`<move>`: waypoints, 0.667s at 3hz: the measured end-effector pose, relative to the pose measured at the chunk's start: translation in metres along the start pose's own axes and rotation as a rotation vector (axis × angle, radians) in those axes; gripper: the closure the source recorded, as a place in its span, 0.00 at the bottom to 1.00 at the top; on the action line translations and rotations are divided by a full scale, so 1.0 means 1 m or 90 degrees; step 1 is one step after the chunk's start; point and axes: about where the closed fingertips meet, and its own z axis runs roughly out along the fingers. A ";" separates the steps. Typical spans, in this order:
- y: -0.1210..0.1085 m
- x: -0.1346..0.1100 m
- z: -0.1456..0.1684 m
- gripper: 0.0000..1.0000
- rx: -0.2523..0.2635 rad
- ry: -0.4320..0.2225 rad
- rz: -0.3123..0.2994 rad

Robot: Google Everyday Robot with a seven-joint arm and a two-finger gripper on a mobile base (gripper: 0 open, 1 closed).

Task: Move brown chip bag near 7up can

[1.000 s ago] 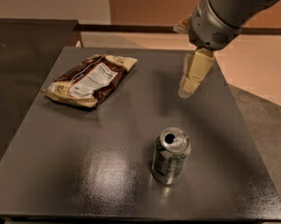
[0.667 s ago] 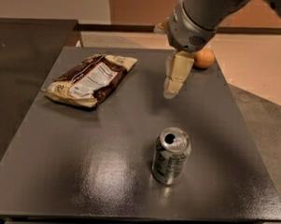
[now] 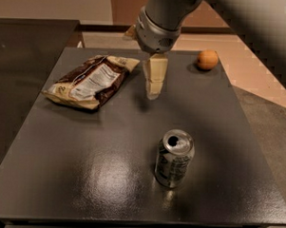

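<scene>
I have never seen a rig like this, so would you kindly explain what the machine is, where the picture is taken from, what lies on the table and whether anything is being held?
The large grey arm coming in from the top belongs to a mobile robot. The cream-coloured piece at its end is the gripper, its two-finger hand. There is only one camera, and it looks down on the dark grey table at a slant.

Three things are on the table:
- A flat, crinkled dark brown chip bag with a white label panel lies at the far left.
- A small silver drink can with green and white print stands upright nearer the camera.
- A small orange round object sits at the far right.

The gripper hangs just right of the bag, holding nothing visible.
</scene>
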 end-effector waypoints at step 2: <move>-0.024 -0.067 0.038 0.00 -0.046 -0.027 -0.108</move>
